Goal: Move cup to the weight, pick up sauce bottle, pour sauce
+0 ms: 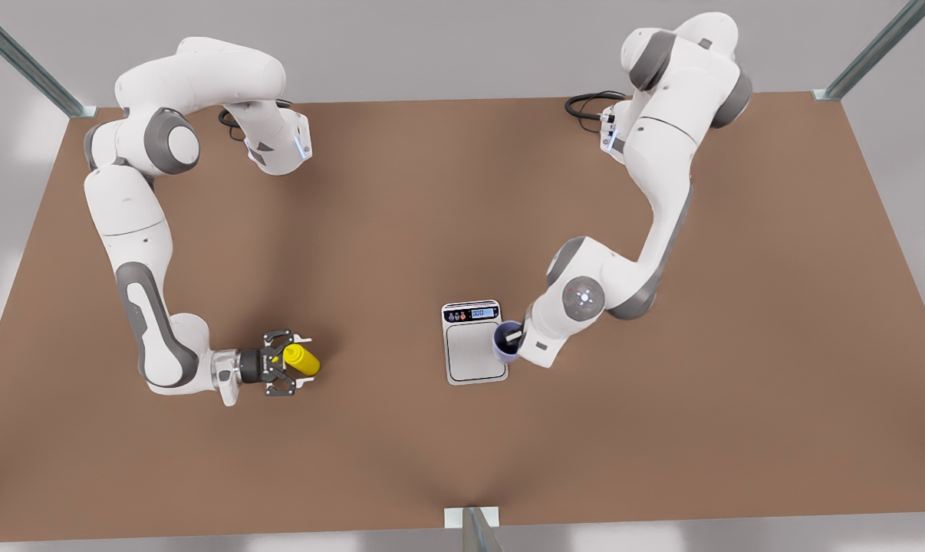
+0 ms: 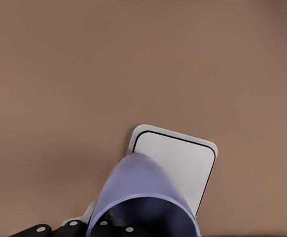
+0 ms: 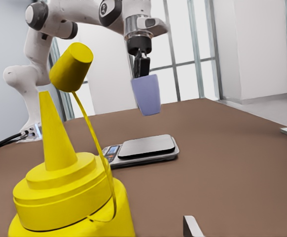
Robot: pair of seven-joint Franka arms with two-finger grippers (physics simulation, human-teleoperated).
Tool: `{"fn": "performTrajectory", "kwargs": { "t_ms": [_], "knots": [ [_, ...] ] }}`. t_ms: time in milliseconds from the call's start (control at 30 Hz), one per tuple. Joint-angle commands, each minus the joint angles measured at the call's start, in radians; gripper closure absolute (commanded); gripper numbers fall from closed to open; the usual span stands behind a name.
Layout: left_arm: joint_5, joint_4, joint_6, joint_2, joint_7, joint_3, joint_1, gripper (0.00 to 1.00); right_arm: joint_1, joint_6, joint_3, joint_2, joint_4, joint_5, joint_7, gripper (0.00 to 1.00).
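Cup point(image 3: 147, 94) is held by the left gripper point(image 1: 513, 336), one finger inside the rim and one outside, and is carried clear above the table, slightly tilted. In the front view it overlaps the edge of the weight point(image 1: 474, 341) on the front view's right; the right wrist view shows open air between its base and the grey plate.

The right gripper point(image 1: 288, 358) is seen with fingers spread wide on either side of the sauce bottle point(image 1: 301, 359), which stands upright on the table point(image 1: 401, 199), cap flipped off on its tether. Contact with the fingers cannot be told. Bottle and weight are well apart, with bare tabletop between.
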Motion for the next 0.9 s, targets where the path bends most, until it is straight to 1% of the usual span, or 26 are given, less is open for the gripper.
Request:
{"fn": "performTrajectory", "kwargs": {
  "t_ms": [0,33,67,100,133,233,367,400,433,500,533,600,700,767,800,833,867],
  "knots": [
    [-0.07,0.0,0.014,0.004,0.003,-0.003,-0.001,0.78,0.0,0.0,0.0,0.0,0.0,0.0,0.0,0.19],
    [-0.069,0.0,0.029,0.015,0.004,-0.006,-0.011,0.78,0.005,0.0,0.0,0.0,-0.001,0.0,0.0,0.31],
    [-0.069,0.0,0.048,0.022,0.004,-0.008,-0.021,0.78,0.005,0.0,0.0,0.0,0.0,0.0,-0.001,0.37],
    [-0.069,0.0,0.052,0.027,0.004,-0.008,-0.022,0.78,0.006,0.006,0.0,0.0,0.0,0.0,-0.001,0.4],
    [-0.069,0.0,0.075,0.033,0.004,-0.009,-0.024,0.78,0.006,0.018,0.0,0.0,0.0,0.0,-0.007,0.5],
    [-0.069,0.0,0.083,0.055,0.004,-0.015,-0.024,0.78,0.006,0.041,0.0,0.0,-0.001,-0.002,-0.001,0.55],
    [-0.067,0.0,0.083,0.058,0.004,-0.014,-0.024,0.77,0.006,0.043,0.0,-0.002,-0.001,-0.002,0.003,0.56],
    [-0.066,0.0,0.083,0.058,0.004,-0.015,-0.024,0.67,0.005,0.044,0.0,-0.003,-0.001,-0.005,0.025,0.56],
    [-0.067,0.0,0.083,0.061,0.004,-0.015,-0.024,0.6,0.003,0.043,0.0,-0.006,0.0,-0.012,0.046,0.56],
    [-0.067,0.0,0.083,0.062,0.004,-0.014,-0.024,0.02,0.002,0.038,0.0,-0.009,0.005,-0.014,0.063,0.56],
    [-0.067,0.0,0.083,0.064,0.004,-0.015,-0.024,0.0,0.0,0.038,0.0,-0.011,0.006,-0.014,0.065,0.56],
    [-0.067,0.0,0.083,0.064,0.007,-0.014,-0.024,0.0,0.006,0.035,0.002,-0.014,0.013,-0.014,0.072,0.56],
    [-0.066,0.0,0.083,0.064,0.01,-0.014,-0.024,0.0,0.026,0.034,0.011,-0.029,0.066,-0.061,0.2,0.57],
    [-0.067,0.0,0.083,0.064,0.01,-0.014,-0.024,0.0,0.061,0.037,0.011,-0.068,0.092,-0.066,0.246,0.56],
    [-0.066,0.0,0.083,0.062,0.01,-0.014,-0.024,0.0,0.072,0.037,0.012,-0.072,0.124,-0.092,0.292,0.56],
    [-0.066,0.0,0.081,0.058,0.009,-0.014,-0.024,0.0,0.112,0.037,0.011,-0.077,0.197,-0.118,0.31,0.56],
    [-0.07,-0.002,0.077,0.033,0.006,-0.012,-0.024,0.0,0.134,0.038,0.011,-0.078,0.223,-0.146,0.368,0.56]
  ]
}}
